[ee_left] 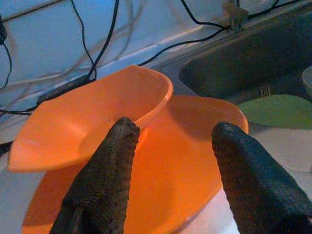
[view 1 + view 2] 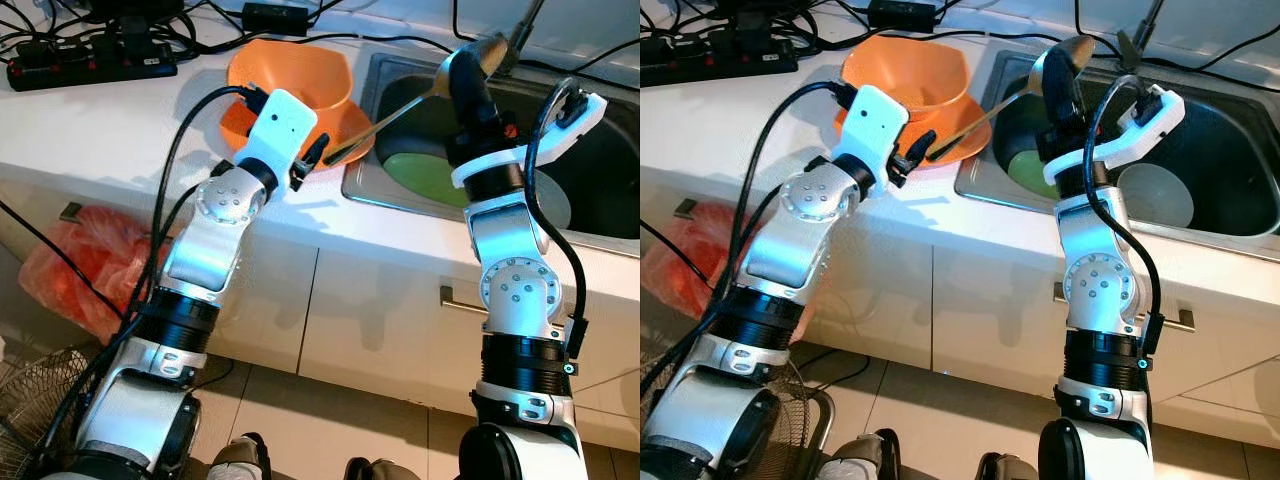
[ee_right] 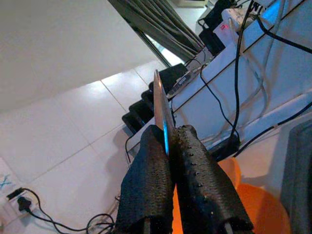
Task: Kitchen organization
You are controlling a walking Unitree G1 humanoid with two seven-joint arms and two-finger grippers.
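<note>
From my head cameras, the power strip (image 2: pixel 90 62) at upper left runs off the frame edge. My right arm covers part of the green plate (image 2: pixel 425 175) in the sink (image 2: pixel 600 170), whose right side is cut off. The ladle (image 3: pixel 163 124) head is between my right gripper (image 3: pixel 168 146) fingers.

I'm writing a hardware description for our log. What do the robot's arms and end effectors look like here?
Both arms are silver metal with black ribbed joint rings and round screw-studded elbow housings. Each wrist carries a white plastic camera mount fed by a thick black cable. The left end effector and right end effector each have two long black fingers with a pebbled, textured surface.
</note>
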